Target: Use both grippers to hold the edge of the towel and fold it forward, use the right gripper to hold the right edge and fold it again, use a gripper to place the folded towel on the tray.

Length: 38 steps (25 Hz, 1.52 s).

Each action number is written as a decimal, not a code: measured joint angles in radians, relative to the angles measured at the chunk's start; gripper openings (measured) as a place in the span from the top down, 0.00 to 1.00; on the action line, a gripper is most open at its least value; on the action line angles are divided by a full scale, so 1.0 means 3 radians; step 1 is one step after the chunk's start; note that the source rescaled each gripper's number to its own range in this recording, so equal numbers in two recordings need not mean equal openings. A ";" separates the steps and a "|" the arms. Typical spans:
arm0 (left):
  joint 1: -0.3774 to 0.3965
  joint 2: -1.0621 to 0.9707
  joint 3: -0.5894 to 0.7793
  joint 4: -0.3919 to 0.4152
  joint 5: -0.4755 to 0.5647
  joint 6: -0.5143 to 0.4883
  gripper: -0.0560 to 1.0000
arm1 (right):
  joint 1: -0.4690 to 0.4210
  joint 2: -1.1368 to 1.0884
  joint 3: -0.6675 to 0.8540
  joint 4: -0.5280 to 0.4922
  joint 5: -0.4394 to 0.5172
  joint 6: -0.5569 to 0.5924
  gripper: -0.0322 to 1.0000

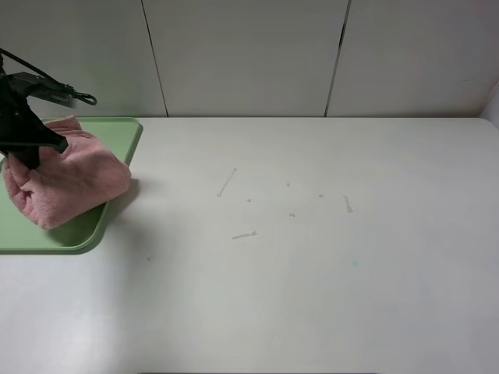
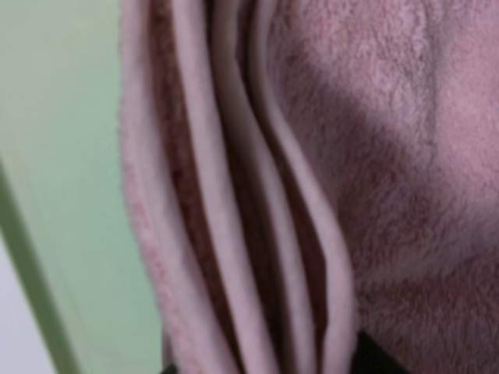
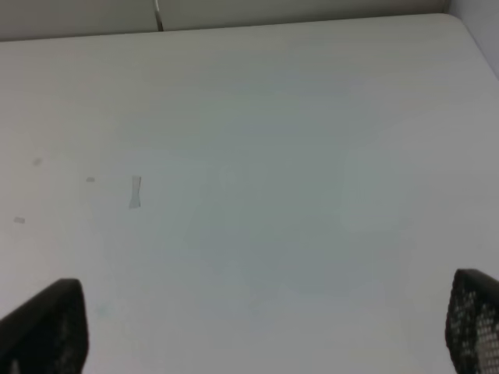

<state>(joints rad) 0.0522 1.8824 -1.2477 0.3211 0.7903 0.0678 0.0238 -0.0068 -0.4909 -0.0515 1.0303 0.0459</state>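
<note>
From my left wrist I saw the pink towel point(image 2: 374, 156) filling most of the view, very close and blurred. Its hemmed edges point(image 2: 226, 234) ran stacked in several layers beside one another. Past them lay the light green tray point(image 2: 62, 171), its rim point(image 2: 31, 273) visible.

The tray point(image 1: 117, 140) lies at the far left of the counter point(image 1: 312, 273), running off the left edge of the high view. The towel point(image 1: 70, 179), folded into a bundle, is held above the tray, its right end reaching the tray's right rim. The left tool point(image 1: 23, 156) stands over the towel's left part, gripping it; the left wrist view shows stacked hem layers point(image 2: 234, 234) beside the tray floor point(image 2: 62, 156). The right tool point(image 3: 265, 327) hangs above bare counter point(image 3: 249, 156), well apart from the tray.
</note>
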 joint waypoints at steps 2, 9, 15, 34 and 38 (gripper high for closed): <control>0.0064 0.0000 0.0000 0.0029 0.0014 0.0000 0.86 | 0.0000 0.0000 0.0000 0.0000 0.0000 0.0000 0.00; 0.0243 0.0000 0.0000 0.0145 0.0055 0.0000 0.86 | 0.0000 0.0000 0.0000 0.0000 0.0000 0.0000 0.00; 0.0252 0.0000 0.0000 0.0149 0.0055 0.0000 0.86 | 0.0000 0.0000 0.0000 0.0000 0.0000 0.0000 0.00; 0.0252 0.0000 0.0000 0.0149 0.0102 0.0000 0.00 | 0.0000 0.0000 0.0000 0.0001 0.0000 0.0000 0.00; 0.0252 -0.0006 0.0000 0.0149 0.0102 0.0001 0.00 | 0.0000 0.0000 0.0000 0.0001 0.0000 0.0000 0.00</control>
<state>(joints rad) 0.1280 1.8805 -1.2477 0.3659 0.8209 0.0682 0.0238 -0.0068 -0.4909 -0.0512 1.0303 0.0459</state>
